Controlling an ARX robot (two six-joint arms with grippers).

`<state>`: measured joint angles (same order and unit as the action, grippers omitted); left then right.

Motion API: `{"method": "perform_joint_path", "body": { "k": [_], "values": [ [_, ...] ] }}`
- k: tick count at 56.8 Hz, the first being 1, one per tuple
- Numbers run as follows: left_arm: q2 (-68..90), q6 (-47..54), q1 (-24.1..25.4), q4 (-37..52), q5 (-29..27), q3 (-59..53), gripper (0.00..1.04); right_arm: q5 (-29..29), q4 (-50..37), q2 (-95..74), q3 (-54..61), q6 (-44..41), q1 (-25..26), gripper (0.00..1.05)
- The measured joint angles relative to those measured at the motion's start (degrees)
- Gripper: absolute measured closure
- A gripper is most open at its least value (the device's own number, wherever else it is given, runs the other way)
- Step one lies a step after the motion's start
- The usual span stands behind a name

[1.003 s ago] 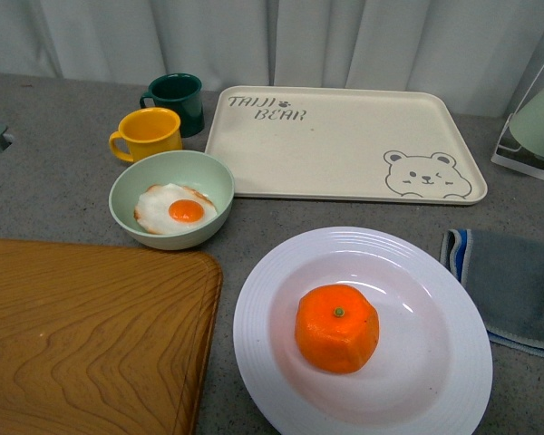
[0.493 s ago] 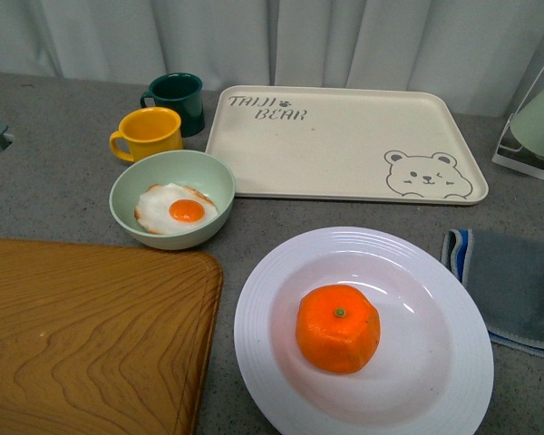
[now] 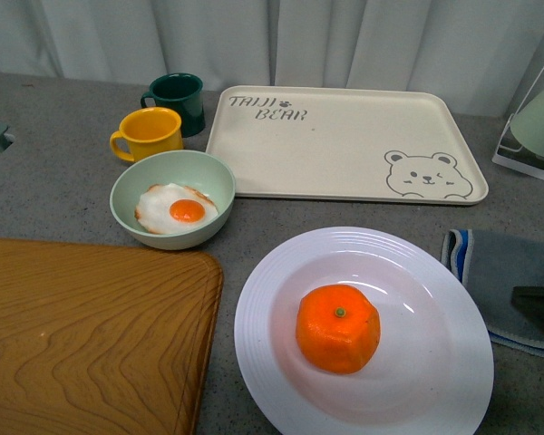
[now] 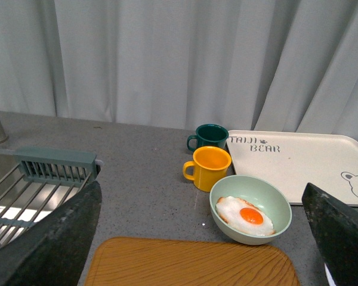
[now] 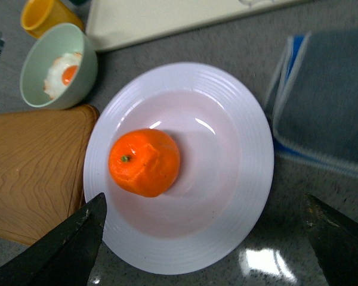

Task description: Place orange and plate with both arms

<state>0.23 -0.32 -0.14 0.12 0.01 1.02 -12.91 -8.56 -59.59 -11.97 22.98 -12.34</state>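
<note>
The bright orange round fruit (image 3: 337, 328) sits in the middle of the big shiny white plate (image 3: 258, 308) with the ridged rim, green dot up. The plate is on the grey table, between the brown wooden board (image 3: 82, 335) and the folded grey-blue cloth (image 3: 517, 281). My right claw (image 5: 206, 202) is wide open and holds nothing. It hangs over the cloth, just beside the plate's right edge, so the plate and the orange lie to its left. My left claw (image 4: 201, 189) is wide open and empty too, but it faces the pale green bowl (image 4: 250, 205) with the fried egg, well apart from the plate. I think my right claw is the nearer one. The orange is round, so it has no long side to line up with.
</note>
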Motion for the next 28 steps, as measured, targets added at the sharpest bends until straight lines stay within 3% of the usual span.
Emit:
{"method": "perform_joint_path", "body": {
  "k": [11, 28],
  "values": [
    [0.0, 0.02, 0.0, 0.0, 0.02, 0.0, 0.07, -6.8, -3.15, -18.56, -3.96, 7.82, 3.19, 0.09],
    [0.0, 0.02, 0.0, 0.0, 0.02, 0.0, 0.07, -7.89, -6.62, -32.81, -7.15, 11.5, 2.91, 0.09]
  ]
}}
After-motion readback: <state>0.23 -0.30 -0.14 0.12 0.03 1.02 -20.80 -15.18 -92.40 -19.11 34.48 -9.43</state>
